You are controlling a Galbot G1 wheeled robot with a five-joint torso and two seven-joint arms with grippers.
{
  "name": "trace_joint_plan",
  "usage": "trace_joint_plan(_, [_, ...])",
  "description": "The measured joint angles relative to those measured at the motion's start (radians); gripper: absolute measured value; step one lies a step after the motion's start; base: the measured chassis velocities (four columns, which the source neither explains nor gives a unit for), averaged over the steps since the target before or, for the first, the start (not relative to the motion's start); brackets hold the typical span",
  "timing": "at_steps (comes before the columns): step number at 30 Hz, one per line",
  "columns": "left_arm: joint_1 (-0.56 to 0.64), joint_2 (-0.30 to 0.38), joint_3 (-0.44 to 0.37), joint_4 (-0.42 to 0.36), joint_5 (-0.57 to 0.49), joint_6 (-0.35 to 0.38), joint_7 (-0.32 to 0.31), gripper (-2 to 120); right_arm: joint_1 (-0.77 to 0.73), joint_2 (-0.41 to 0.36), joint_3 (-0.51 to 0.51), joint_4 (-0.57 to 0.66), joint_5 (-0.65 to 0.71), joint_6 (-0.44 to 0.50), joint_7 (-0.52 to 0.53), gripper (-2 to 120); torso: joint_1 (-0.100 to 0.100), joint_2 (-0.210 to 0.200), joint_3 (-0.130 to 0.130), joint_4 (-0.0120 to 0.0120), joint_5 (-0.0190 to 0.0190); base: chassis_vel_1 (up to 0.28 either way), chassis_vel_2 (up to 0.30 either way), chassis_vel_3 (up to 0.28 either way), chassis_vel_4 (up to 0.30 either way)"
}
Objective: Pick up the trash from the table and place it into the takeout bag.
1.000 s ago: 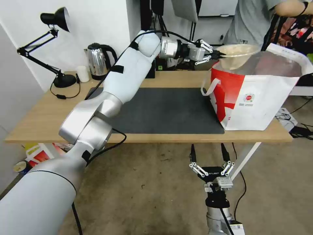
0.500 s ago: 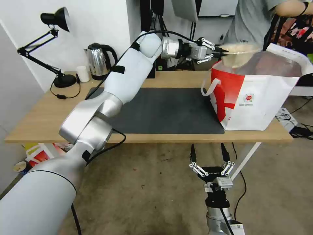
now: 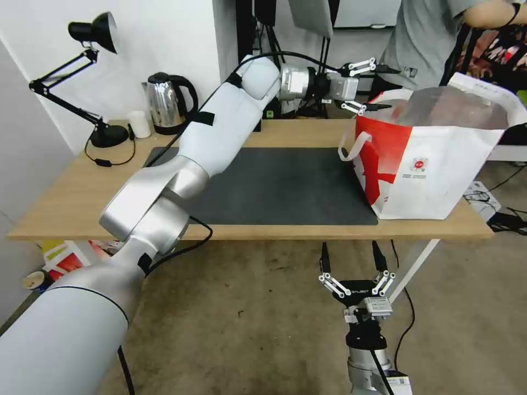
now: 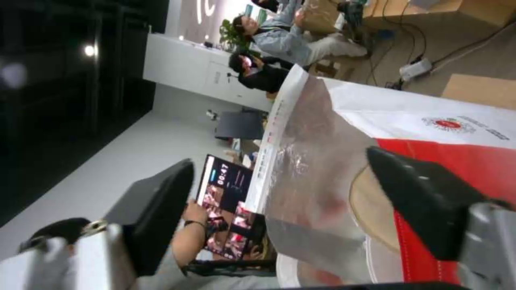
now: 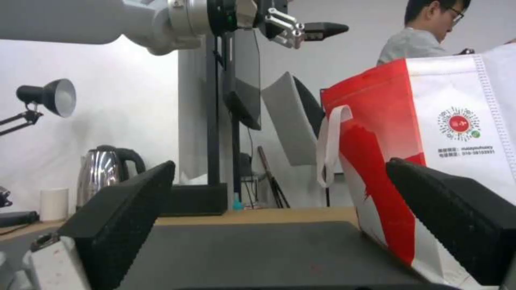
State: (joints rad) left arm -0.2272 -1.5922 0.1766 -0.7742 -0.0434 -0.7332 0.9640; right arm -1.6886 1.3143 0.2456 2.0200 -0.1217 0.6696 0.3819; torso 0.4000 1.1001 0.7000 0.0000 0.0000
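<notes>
Nearest the robot, the right gripper (image 3: pixel 357 277) is parked in front of the table (image 3: pixel 66 203) edge, fingers spread and empty. Farther out, the left gripper (image 3: pixel 372 86) hovers at the near rim of the takeout bag (image 3: pixel 433 164), jaws wide apart and holding nothing. Just below and beyond its fingertips, the beige paper bowl (image 4: pixel 371 209) lies inside the bag against the foil lining.

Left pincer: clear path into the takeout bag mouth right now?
Probably yes. The left pincer is open, just above the takeout bag at its near rim; the foil-lined mouth gapes upward and nothing sits between them.
</notes>
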Motion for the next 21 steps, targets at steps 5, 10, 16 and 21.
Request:
trace_joint_plan(5, [-0.001,0.008,-0.007,-0.006,-0.01,0.004,0.019,97,0.0,0.0,0.0,0.0,0.0,0.0,0.0,100,0.0,0.0,0.0,0.0,0.0,0.0,0.0,0.0,0.0])
trace_joint_plan(10, [-0.003,0.077,0.019,-0.065,-0.103,0.062,0.024,100,0.0,0.0,0.0,0.0,0.0,0.0,0.0,100,0.0,0.0,0.0,0.0001,-0.0001,0.0,0.0,0.0,0.0])
trace_joint_plan(16, [0.002,0.163,0.02,-0.142,-0.208,0.126,0.02,100,0.0,0.0,0.0,0.0,0.0,0.0,0.0,100,0.0,0.0,0.0,0.0004,-0.0003,0.0,0.0,0.0,0.0])
trace_joint_plan(21, [0.042,0.277,0.042,-0.249,-0.327,0.186,-0.029,100,0.0,0.0,0.0,0.0,0.0,0.0,0.0,100,0.0,0.0,0.0,-0.0003,-0.0002,0.0,0.0,0.0,0.0])
